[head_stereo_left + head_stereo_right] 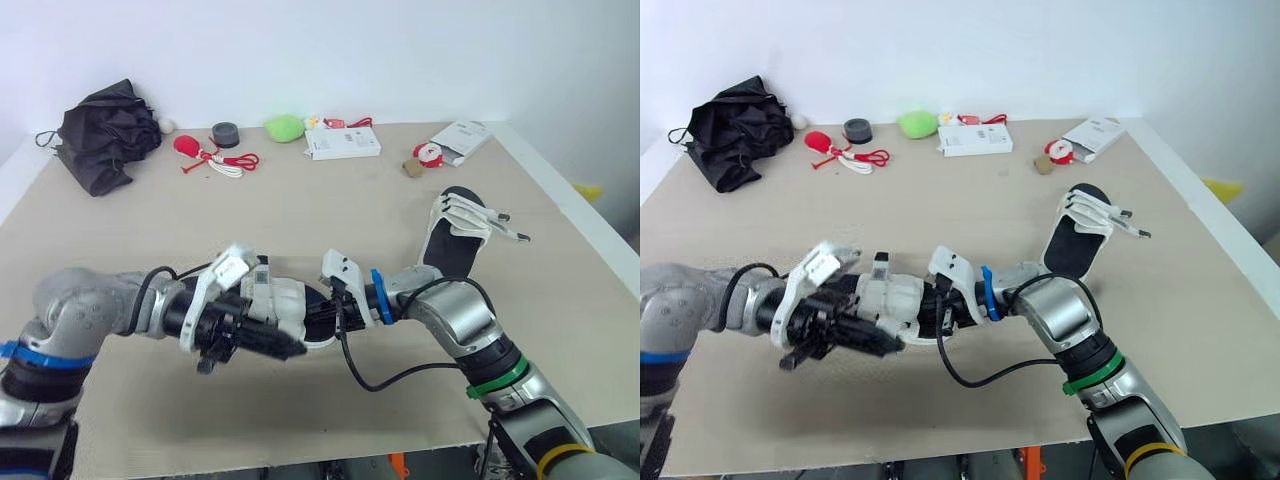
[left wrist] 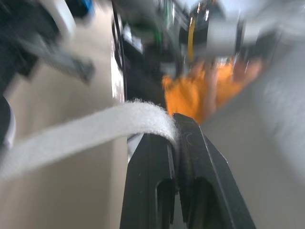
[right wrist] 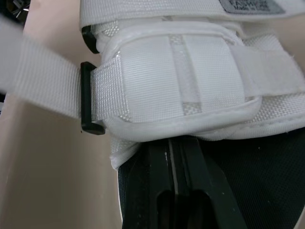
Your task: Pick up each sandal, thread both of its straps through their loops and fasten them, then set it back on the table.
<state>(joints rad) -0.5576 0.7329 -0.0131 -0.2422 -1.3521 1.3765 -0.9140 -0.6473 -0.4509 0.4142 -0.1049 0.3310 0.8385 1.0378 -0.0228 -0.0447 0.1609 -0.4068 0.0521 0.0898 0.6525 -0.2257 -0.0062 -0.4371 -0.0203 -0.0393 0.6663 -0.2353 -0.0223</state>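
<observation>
One black-soled sandal with white straps (image 1: 288, 305) is held above the table between both grippers. My left gripper (image 2: 176, 131) is shut on the end of a white strap (image 2: 86, 136). That strap (image 3: 38, 83) runs through a black loop (image 3: 88, 98) on the sandal's white upper. From the other side, my right gripper (image 3: 174, 143) is shut on the sandal's edge under the upper (image 3: 181, 76). A second sandal (image 1: 455, 235) lies on the table to the right, with its white straps loose.
Along the table's far edge lie a black folded umbrella (image 1: 105, 135), a red toy with a cord (image 1: 210, 155), a black tape roll (image 1: 226, 133), a green object (image 1: 285, 127), a white box (image 1: 343, 143) and a white packet (image 1: 460, 140).
</observation>
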